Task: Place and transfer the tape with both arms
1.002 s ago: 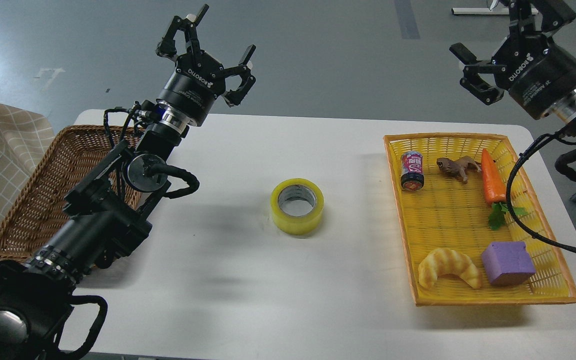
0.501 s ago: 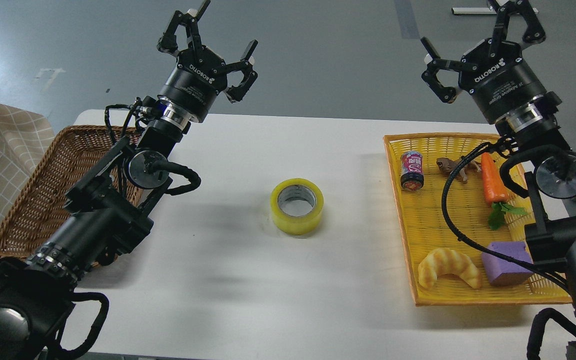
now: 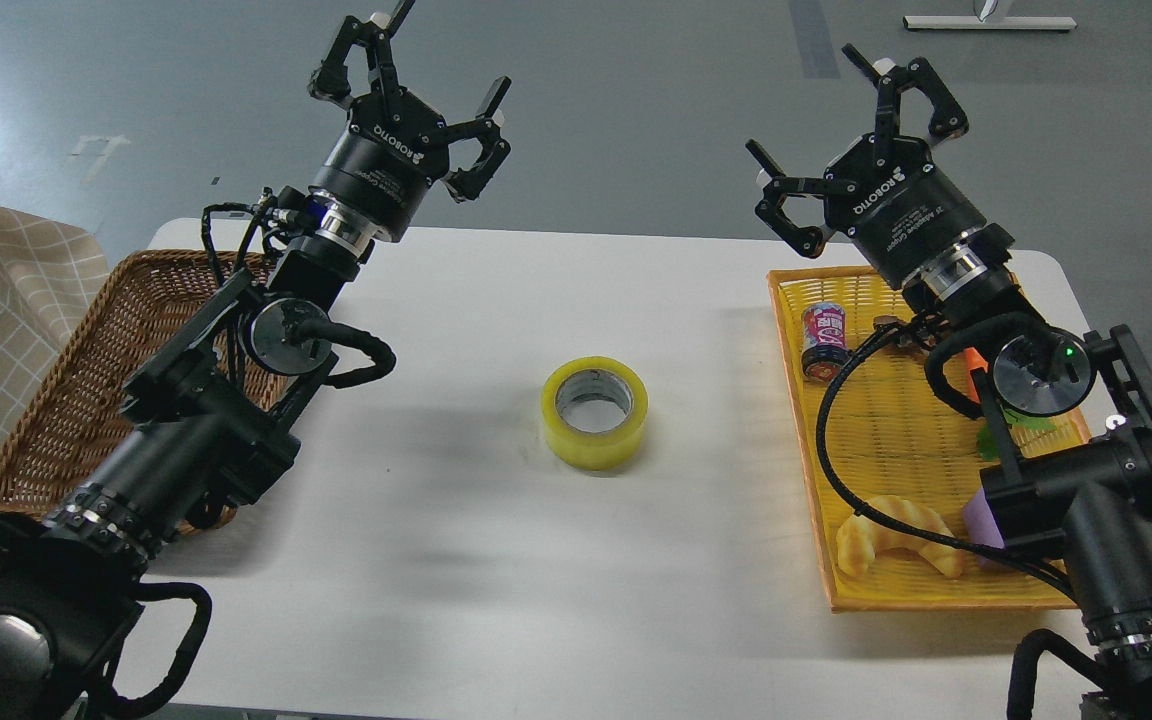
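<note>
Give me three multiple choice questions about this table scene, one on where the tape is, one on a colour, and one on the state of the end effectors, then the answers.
1. Where is the roll of yellow packing tape?
A. in the wicker basket
B. on the white table between basket and tray
C. in the yellow tray

2. What colour is the block in the yellow tray?
A. purple
B. green
C. red

3. How are the left end effector and right end effector?
A. both shut on the tape
B. one holds the croissant
C. both open and empty

Answers: B, the tape lies on the bare table, right of the wicker basket. A, its visible corner is purple. C, both have spread fingers, raised above the table.
</note>
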### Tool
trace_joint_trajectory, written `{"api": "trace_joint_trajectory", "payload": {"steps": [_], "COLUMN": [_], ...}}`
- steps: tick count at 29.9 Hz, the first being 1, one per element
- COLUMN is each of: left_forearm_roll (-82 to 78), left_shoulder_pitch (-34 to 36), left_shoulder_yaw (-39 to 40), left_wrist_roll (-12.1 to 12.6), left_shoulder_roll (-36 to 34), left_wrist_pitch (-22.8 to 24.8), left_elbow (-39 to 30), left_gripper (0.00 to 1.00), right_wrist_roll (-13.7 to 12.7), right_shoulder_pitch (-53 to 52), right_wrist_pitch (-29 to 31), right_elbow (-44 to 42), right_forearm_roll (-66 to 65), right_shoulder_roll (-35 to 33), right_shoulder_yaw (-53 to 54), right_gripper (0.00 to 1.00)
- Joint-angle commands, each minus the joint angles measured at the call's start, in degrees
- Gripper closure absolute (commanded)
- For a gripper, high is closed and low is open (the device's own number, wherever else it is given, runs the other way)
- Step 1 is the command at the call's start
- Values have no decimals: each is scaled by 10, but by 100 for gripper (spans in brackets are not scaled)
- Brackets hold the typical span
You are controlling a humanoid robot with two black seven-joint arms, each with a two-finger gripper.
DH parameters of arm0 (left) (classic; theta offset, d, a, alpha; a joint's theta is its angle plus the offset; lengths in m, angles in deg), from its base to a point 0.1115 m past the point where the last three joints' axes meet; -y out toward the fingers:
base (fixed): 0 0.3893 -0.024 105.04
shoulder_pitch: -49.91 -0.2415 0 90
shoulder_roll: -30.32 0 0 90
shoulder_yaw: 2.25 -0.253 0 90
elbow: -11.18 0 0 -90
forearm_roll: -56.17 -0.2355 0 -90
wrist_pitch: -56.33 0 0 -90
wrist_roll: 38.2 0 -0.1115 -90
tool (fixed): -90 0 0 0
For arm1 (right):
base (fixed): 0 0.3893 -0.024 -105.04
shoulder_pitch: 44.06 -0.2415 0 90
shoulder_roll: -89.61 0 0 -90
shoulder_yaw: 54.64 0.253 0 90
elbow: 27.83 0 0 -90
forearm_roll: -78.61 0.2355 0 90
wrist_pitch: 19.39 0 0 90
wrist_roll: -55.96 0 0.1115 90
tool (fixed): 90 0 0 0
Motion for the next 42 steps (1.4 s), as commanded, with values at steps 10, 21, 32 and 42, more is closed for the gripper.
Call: {"api": "trace_joint_trajectory", "payload": {"steps": [10,21,32,42], "left_forearm_roll": [-4,-28,-261,-381], "left_shoulder_pitch": [-2,8,14,9], "left_shoulder_yaw": [-1,-55,-57,-71], "left_wrist_roll": [3,-5,-9,-9], "left_shoulder_roll": [-7,-21,-53,-104], "left_wrist_pitch": [0,0,-41,-61], "left_elbow": [-2,-2,-43,-125], "left_gripper": [2,2,2,2], "right_wrist_roll": [0,0,0,1], "right_shoulder_pitch": [3,11,36,61], "right_wrist_pitch": [0,0,0,0], "right_elbow": [1,7,11,12], "right_forearm_roll": [0,0,0,4], "right_shoulder_roll": [1,1,1,-24], "right_shoulder_yaw": [0,0,5,13], "right_gripper": [0,0,0,0]}}
